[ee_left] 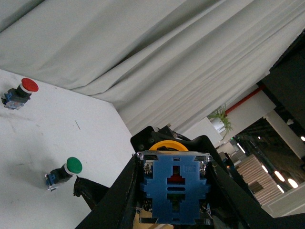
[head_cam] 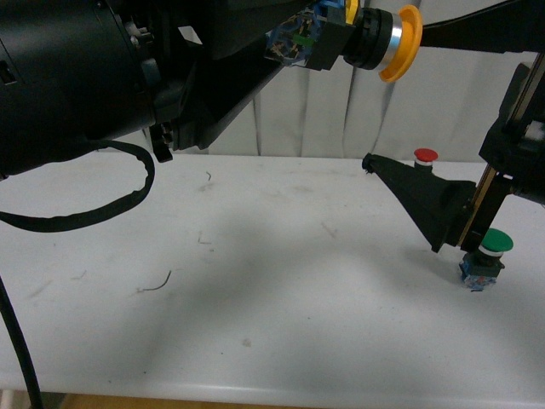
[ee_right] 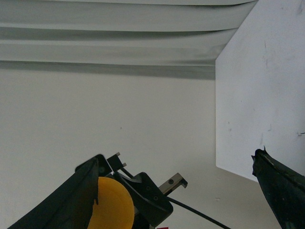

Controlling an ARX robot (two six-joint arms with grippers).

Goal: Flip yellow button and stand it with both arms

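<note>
Handover stage, I'd say: the left claw [ee_left: 174,181] is clamped on the blue base of the yellow button [head_cam: 379,41], holding it sideways high above the counter [head_cam: 255,307], cap toward the right arm. The right claw [ee_right: 178,157] gapes wide, empty, lower down. Next it must rise and grip the cap end squarely. Three buttons: one yellow, one red button [head_cam: 425,156], one green button [head_cam: 492,247], those two on the counter.

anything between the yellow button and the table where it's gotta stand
Yes, likely: the yellow button is held high by the left gripper, and the lower finger of the open right gripper hangs beneath its cap, above the table. The green button and red button stand further right.
</note>
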